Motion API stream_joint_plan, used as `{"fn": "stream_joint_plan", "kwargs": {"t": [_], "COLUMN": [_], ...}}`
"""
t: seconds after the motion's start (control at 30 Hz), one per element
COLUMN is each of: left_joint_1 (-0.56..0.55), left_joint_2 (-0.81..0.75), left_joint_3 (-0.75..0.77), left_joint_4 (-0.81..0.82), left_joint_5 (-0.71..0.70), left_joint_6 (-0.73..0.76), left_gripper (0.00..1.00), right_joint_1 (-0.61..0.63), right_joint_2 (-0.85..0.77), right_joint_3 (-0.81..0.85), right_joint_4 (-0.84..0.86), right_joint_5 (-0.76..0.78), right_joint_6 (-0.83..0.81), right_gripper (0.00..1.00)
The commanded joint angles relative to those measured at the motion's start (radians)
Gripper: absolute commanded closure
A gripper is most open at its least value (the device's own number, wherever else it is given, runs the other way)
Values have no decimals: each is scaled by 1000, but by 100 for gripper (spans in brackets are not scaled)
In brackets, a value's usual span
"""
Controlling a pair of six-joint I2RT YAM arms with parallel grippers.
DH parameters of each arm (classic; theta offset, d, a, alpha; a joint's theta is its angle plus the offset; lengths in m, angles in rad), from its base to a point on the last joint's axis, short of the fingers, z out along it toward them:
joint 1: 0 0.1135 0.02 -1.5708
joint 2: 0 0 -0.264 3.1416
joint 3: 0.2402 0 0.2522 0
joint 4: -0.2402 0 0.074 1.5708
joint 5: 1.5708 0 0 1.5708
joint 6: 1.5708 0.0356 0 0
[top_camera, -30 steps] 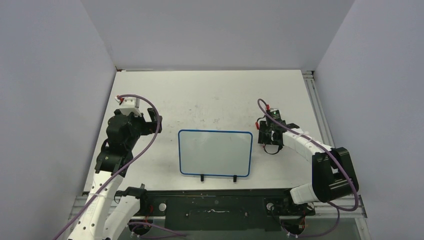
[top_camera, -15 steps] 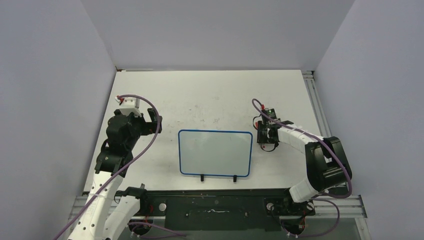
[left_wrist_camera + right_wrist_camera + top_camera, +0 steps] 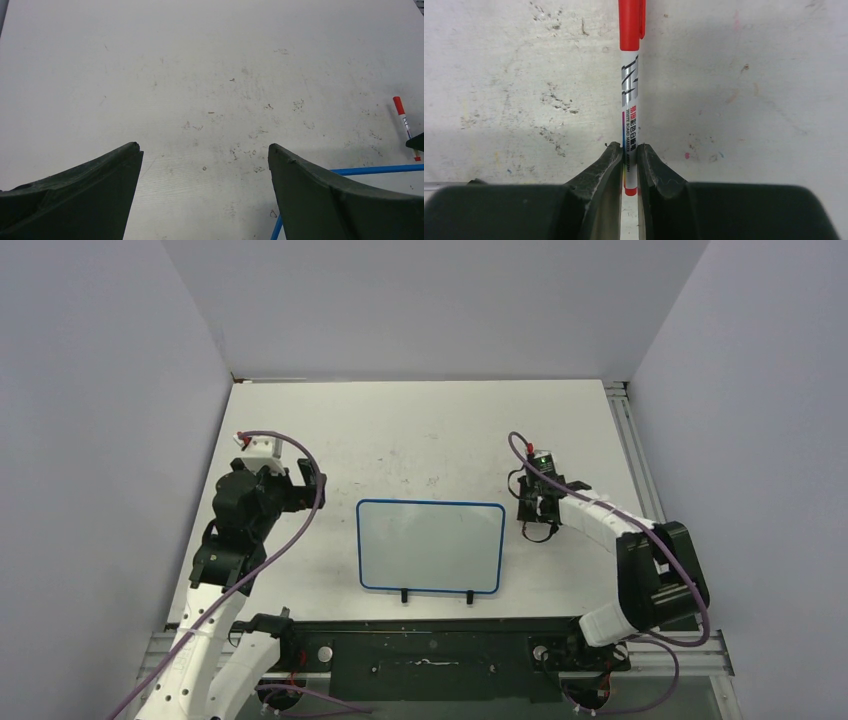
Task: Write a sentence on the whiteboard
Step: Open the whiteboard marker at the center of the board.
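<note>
- The tabletop [image 3: 420, 420] is white and scuffed, with small dark marks scattered over its middle. Plain grey walls close it in on three sides.
- The whiteboard [image 3: 430, 546] lies flat near the front of the tabletop, between the two arms and touching neither. Its blue frame has rounded corners and its face is blank.
- The left arm [image 3: 240, 530] is folded up to the left of the board, with a purple cable [image 3: 312, 502] looping around it.
- The right arm [image 3: 600, 522] reaches in low from the right, its wrist bent down just beside the board's upper right corner.
- The left hand [image 3: 202, 150] hangs above bare tabletop with its fingers spread wide and nothing between them. A corner of the board's frame shows under its right finger.
- The right hand [image 3: 629, 150] is closed on a marker [image 3: 629, 85], its fingertips pinching the white barrel near the tail end.
- The marker has a red cap pointing away from the wrist. The print along its barrel is too small to read, and I cannot tell whether it is off the surface.
- Two black clips [image 3: 404, 594] sit on the board's near long edge.
</note>
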State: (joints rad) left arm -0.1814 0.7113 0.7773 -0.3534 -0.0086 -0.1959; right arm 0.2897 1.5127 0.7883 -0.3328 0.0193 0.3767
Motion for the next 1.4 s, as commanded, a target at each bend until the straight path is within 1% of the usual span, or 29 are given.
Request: {"fn": "stream_joint_plan", "kwargs": {"t": [0.0,0.13,0.2,0.27,0.3,0.33,0.43,0.53,0.63,0.73,0.8,0.93,1.03,1.17,1.2,1.23,1.37], "left_joint_1": [-4,-4,-4,-6,-6,-7,-27,-97,-185,-277,-359,-474,-518,-556,-577,-599,-700], "left_joint_2": [-10,-24,-29,-41,-50,-61,-88,-90,-110,-150,-174,-202,-200,-198,-196,-190,-153], "left_joint_3": [2,-5,-5,0,-3,-6,-21,-15,-12,-19,-12,43,97,133,135,143,183], "left_joint_4": [57,66,63,54,53,56,78,74,74,68,15,-130,-225,-283,-292,-311,-398], "left_joint_5": [43,65,60,28,18,17,58,83,88,119,136,94,88,128,141,143,109], "left_joint_6": [29,41,44,48,51,55,84,131,178,236,268,314,339,383,399,411,450], "left_gripper": [4,4,4,4,4,4,4,2,2,2,1,0,0,0,5,6,7], "right_joint_1": [-5,-6,-6,-3,-1,6,27,96,224,321,378,495,547,594,604,612,639], "right_joint_2": [-160,-260,-305,-340,-354,-365,-382,-375,-368,-349,-338,-326,-299,-251,-241,-230,-204], "right_joint_3": [70,146,189,235,266,287,352,404,427,451,458,455,464,476,480,484,485], "right_joint_4": [-17,-94,-126,-152,-165,-175,-209,-239,-240,-258,-262,-263,-278,-308,-321,-337,-389], "right_joint_5": [84,107,73,3,-78,-119,-262,-359,-383,-404,-442,-485,-518,-574,-582,-588,-614], "right_joint_6": [14,-1,-15,-32,-39,-40,-45,-43,-27,-22,-20,-15,-14,-23,-28,-30,-41], "right_gripper": [95,95,95,95,95,95,95,95,95,95,95,95,95,95,95,95,95]}}
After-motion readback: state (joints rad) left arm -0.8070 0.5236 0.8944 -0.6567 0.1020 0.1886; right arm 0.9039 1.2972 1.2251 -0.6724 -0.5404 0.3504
